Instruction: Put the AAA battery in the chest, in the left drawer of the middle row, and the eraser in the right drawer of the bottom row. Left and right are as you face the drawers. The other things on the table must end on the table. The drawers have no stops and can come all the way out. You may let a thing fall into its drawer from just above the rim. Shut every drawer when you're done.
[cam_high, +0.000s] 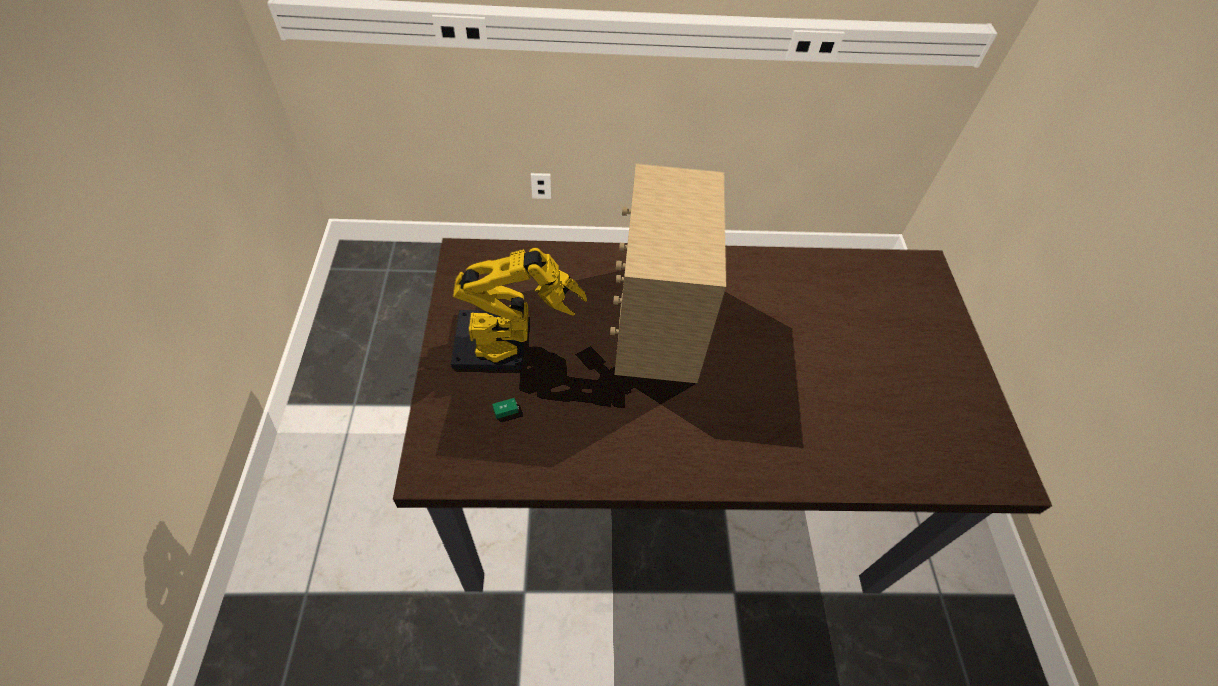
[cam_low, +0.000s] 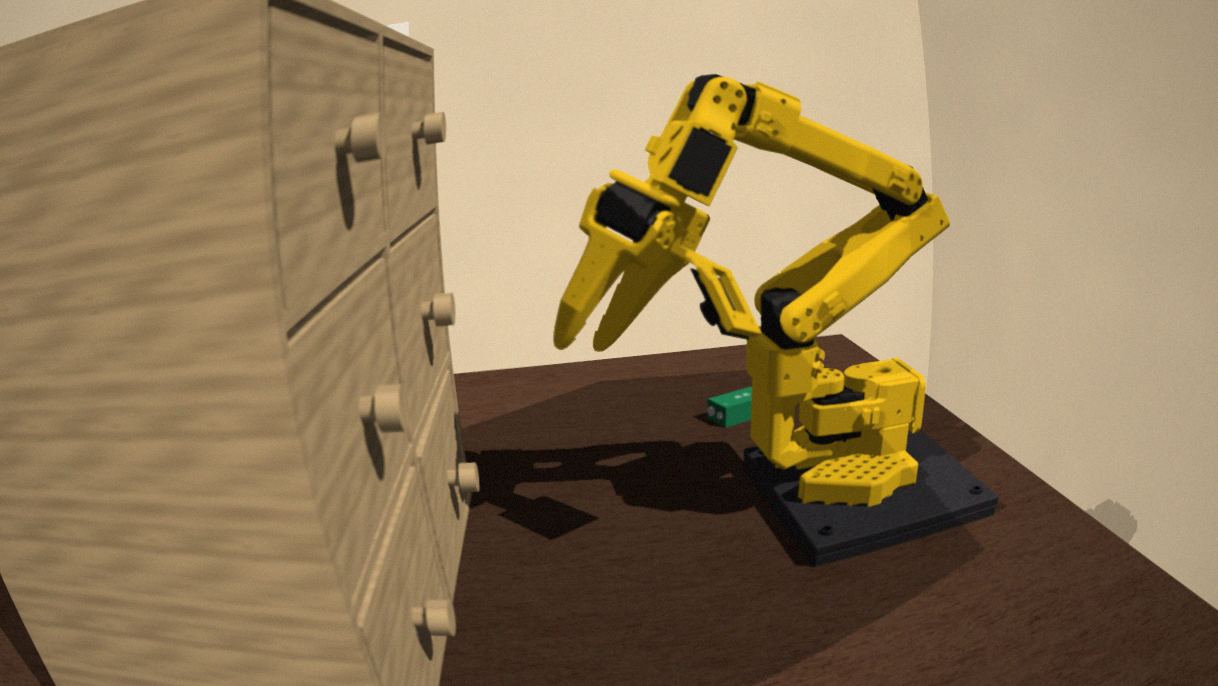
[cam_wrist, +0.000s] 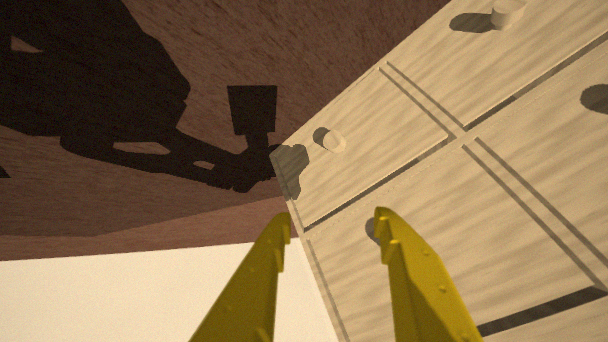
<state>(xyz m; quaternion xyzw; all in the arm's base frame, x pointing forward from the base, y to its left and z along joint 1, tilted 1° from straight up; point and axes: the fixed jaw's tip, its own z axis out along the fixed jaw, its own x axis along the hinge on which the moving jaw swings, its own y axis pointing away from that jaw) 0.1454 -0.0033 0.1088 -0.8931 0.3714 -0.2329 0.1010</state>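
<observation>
The light wooden chest (cam_high: 673, 272) stands on the dark table with all its drawers shut; it also shows in the exterior view (cam_low: 213, 340) and in the wrist view (cam_wrist: 450, 150). My gripper (cam_low: 579, 340) hangs in the air in front of the drawer fronts, about level with the middle row and apart from the knobs. Its fingers stand a little apart with nothing between them. It also shows in the top view (cam_high: 572, 302). I see no AAA battery and no eraser in any view.
A small green block (cam_high: 505, 409) lies on the table near the arm's base, partly hidden behind the arm in the exterior view (cam_low: 731, 406). The arm's black base plate (cam_low: 869, 502) sits near the table's left edge.
</observation>
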